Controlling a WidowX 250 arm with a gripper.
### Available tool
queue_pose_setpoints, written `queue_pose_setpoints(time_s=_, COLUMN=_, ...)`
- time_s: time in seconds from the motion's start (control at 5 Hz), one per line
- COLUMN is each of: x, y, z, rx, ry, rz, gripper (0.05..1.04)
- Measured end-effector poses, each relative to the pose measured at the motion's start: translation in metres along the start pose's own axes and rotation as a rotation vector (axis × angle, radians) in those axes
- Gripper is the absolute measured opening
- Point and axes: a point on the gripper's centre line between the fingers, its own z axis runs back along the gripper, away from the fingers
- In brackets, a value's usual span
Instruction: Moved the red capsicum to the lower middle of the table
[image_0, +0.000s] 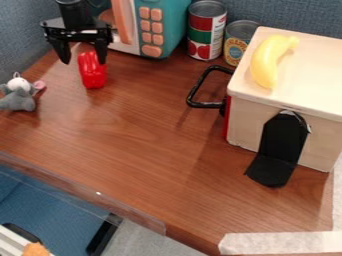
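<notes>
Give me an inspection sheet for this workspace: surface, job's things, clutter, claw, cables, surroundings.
Surface: brown wood-look table, pale tape at the lower right corner.
Job's things: red capsicum at the upper left, not at the lower middle.
Clutter: grey plush toy at left; toy microwave and two cans at the back; pale box at right, yellow banana on top.
Grippers: black claw open over the capsicum's upper end; contact can't be told.
Cables: nothing seen.
Surroundings: blue-grey partition behind; blue seat below the front edge.
</notes>
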Motion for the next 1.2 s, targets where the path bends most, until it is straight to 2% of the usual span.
queue_pose_setpoints(time_s=0.2, x=-0.003, y=-0.01, z=-0.012, rx=0.021, ry=0.037, rz=0.001, gripper=1.0)
queue_pose_setpoints(time_s=0.4, x=-0.004, y=-0.007, z=-0.026, rx=0.062, ry=0.073, rz=0.005, gripper=1.0)
queue_pose_setpoints(time_s=0.6, x=-0.006, y=-0.003, z=-0.036, rx=0.082, ry=0.097, rz=0.01, gripper=1.001)
queue_pose_setpoints(time_s=0.8, x=-0.007, y=0.001, z=-0.037, rx=0.084, ry=0.1, rz=0.019, gripper=0.949)
queue_pose_setpoints(time_s=1.0, x=-0.009, y=-0.006, z=-0.036, rx=0.06, ry=0.079, rz=-0.001, gripper=0.741)
queue_pose_setpoints(time_s=1.2, x=-0.015, y=-0.021, z=-0.017, rx=0.04, ry=0.031, rz=-0.042, gripper=0.736)
